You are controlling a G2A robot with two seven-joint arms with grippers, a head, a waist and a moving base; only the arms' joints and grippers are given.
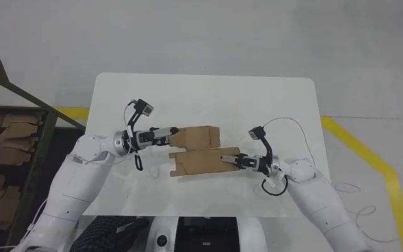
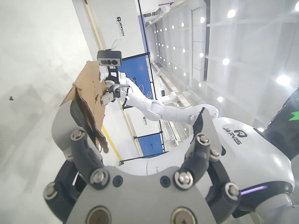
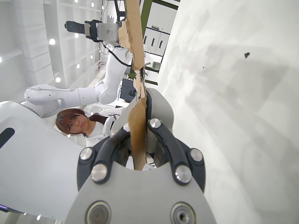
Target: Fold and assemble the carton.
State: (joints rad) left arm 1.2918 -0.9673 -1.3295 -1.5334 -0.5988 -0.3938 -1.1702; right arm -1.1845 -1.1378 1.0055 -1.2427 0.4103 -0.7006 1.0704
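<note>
Nearest to the lens: my right gripper, clenched on the carton. Brown board passes edge-on between my fingers, pinched flat from both sides. Beyond the grip the board runs away from me with a gap between it and the tabletop.

Top view, carton position: about midway between the tabletop's left and right edges, a little closer to the edge at my body than to the far edge. It reads as two flat brown panels side by side and offset; the nearer panel has a notched end on my left. My right gripper holds the right end of the nearer panel. My left gripper is at the left end of the farther panel.

Left wrist view: left gripper released, fingers spread wide. One finger lies against the carton's edge; the other stands well apart from the board, nothing on its pad.

Other notes: small dark speck on the tabletop, apart from the carton. Rack with brown sheets stands off the tabletop's left edge. Yellow floor line passes beyond the right edge.
</note>
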